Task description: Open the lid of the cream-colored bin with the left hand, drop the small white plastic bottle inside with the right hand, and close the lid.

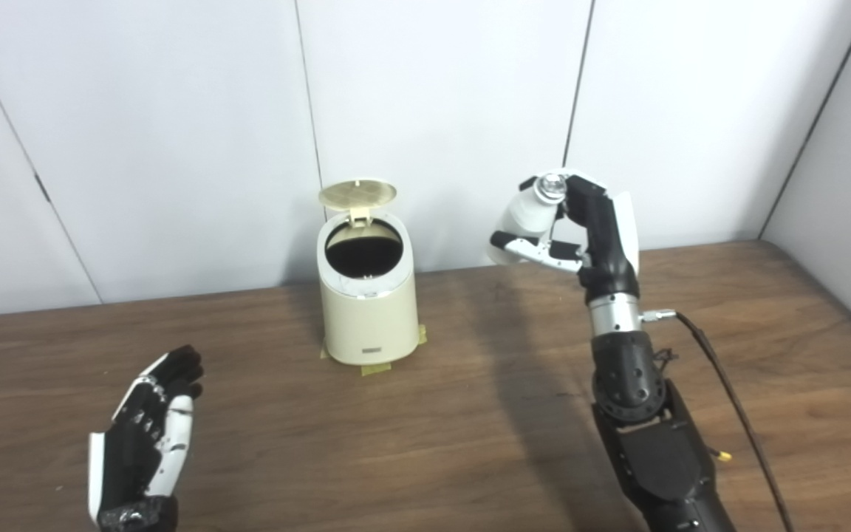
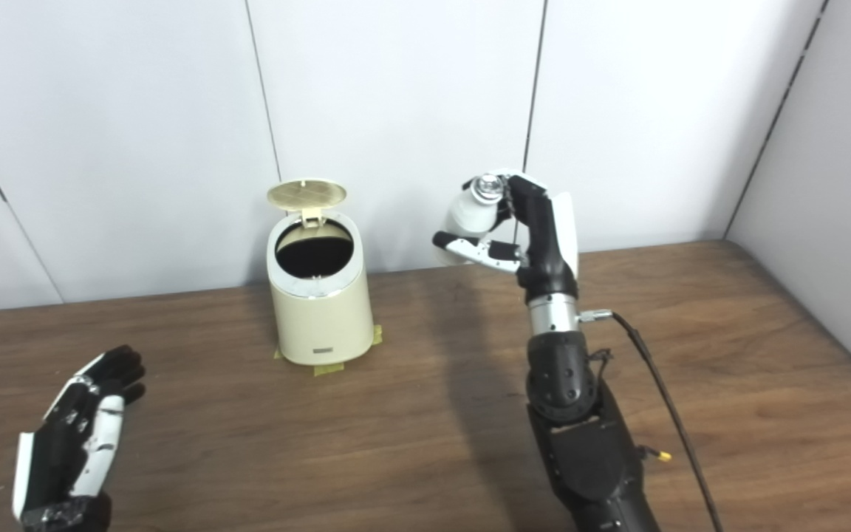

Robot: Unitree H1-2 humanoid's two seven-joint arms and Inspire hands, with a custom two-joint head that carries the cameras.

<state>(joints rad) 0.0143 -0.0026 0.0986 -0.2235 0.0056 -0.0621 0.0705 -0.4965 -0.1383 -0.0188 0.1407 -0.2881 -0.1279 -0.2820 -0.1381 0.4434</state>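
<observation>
The cream-colored bin [image 1: 368, 310] stands on the wooden table [image 1: 425, 414] near the back wall, held by yellow tape at its base. Its round lid [image 1: 357, 193] is flipped up and the dark inside shows. My right hand [image 1: 573, 225] is raised to the right of the bin, higher than its rim, shut on the small white plastic bottle [image 1: 532, 208], whose silvery cap [image 1: 549, 185] points up. My left hand [image 1: 148, 436] hovers low at the front left, well away from the bin, fingers together and holding nothing.
A black cable [image 1: 728, 399] runs from the right wrist down across the table's right side. White wall panels [image 1: 440, 111] close off the back just behind the bin, and another panel stands at the far right.
</observation>
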